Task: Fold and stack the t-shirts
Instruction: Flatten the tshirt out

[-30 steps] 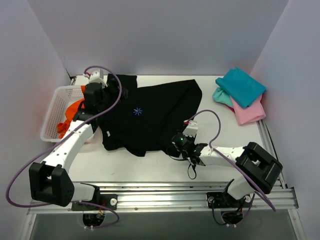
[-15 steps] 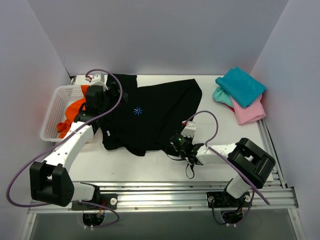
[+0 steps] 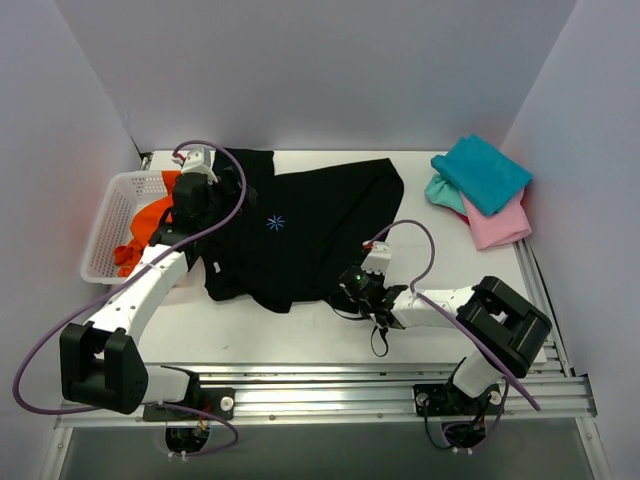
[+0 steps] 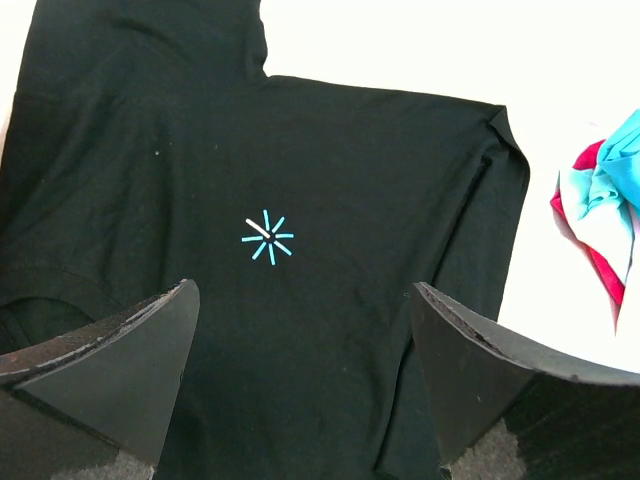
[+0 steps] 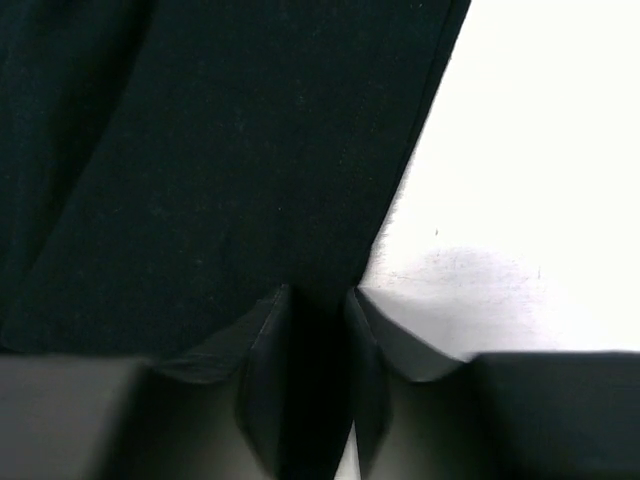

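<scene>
Right gripper (image 5: 318, 295) has edged in, nipping the hem of the black t-shirt (image 3: 300, 230); left gripper (image 4: 302, 290) gapes empty; folding not yet begun.

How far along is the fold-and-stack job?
Done: the teal t-shirt and pink t-shirt lie stacked, apparently folded, at the far right. In hand: the black t-shirt is spread flat, unfolded; the right gripper pinches its near hem, and the left gripper hovers open above it. Left: fold and stack the black one, then the orange t-shirt in the basket.
</scene>
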Available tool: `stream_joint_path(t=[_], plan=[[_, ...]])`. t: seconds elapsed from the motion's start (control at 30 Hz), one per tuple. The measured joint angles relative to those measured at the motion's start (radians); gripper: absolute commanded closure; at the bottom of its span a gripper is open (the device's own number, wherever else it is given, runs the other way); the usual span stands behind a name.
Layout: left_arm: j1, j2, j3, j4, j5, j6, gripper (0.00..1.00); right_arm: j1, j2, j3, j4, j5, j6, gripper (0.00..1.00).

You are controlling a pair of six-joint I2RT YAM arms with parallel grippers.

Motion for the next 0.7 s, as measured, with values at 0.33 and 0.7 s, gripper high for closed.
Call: stream_joint_path(t=[0.33, 0.7], plan=[[-0.01, 0.0, -0.007, 0.001, -0.001, 0.014, 0.05, 0.0, 0.006, 0.018, -0.013, 0.007, -0.018, 1.0], [-0.04, 0.0, -0.008, -0.01, -0.031, 0.021, 0.04, 0.0, -0.055, 0.046, -0.153, 0.091, 0.002, 1.0]])
